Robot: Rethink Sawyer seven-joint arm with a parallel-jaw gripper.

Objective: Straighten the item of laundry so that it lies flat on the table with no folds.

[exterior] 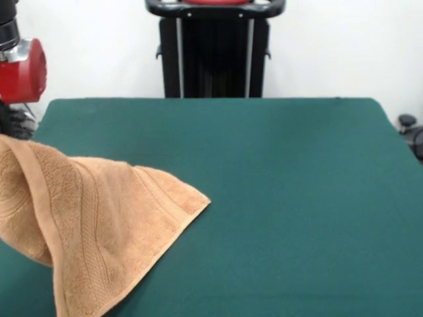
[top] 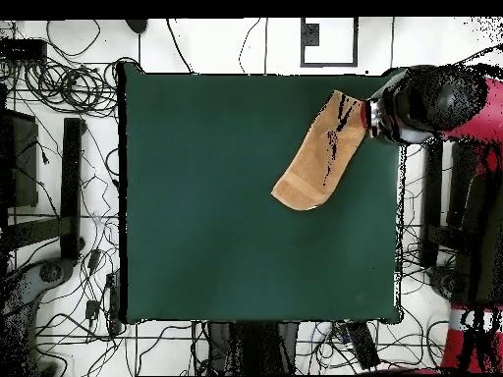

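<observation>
Fingers pinching the towel.
Red-and-black arm (top: 422, 103) hangs over the green felt bench (top: 216, 216) edge; tan-orange terry towel (exterior: 86, 224) drapes from there, folded, long axis slanting inward toward the bench's middle.
</observation>
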